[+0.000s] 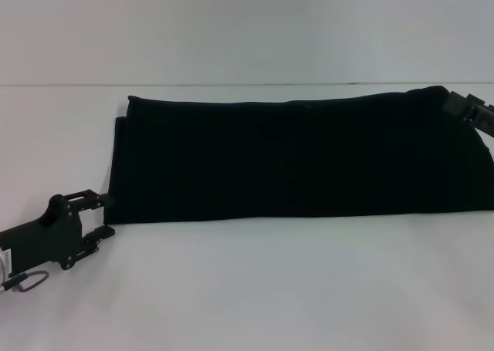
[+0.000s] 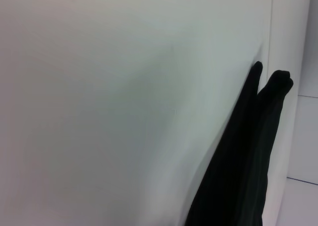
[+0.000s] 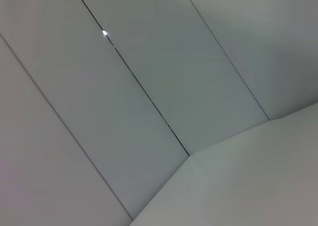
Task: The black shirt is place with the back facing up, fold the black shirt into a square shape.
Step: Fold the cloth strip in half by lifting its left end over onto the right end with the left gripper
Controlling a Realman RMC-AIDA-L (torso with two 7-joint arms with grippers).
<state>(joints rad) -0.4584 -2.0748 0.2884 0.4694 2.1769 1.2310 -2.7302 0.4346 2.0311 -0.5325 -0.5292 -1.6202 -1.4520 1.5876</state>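
The black shirt (image 1: pixel 297 158) lies flat on the white table (image 1: pixel 255 289), folded into a long band that runs from left to right. No lettering shows on it. My left gripper (image 1: pixel 103 216) sits low at the band's near left corner, open, with the cloth's corner just between its fingertips. The left wrist view shows a dark edge of the black shirt (image 2: pixel 243 161) on the white surface. My right gripper (image 1: pixel 471 108) is at the band's far right corner, partly over the cloth. The right wrist view shows only white table and wall panels.
A white wall (image 1: pixel 247 27) rises behind the table's far edge. Bare table surface stretches in front of the shirt and to its left. The shirt's right end reaches the picture's edge.
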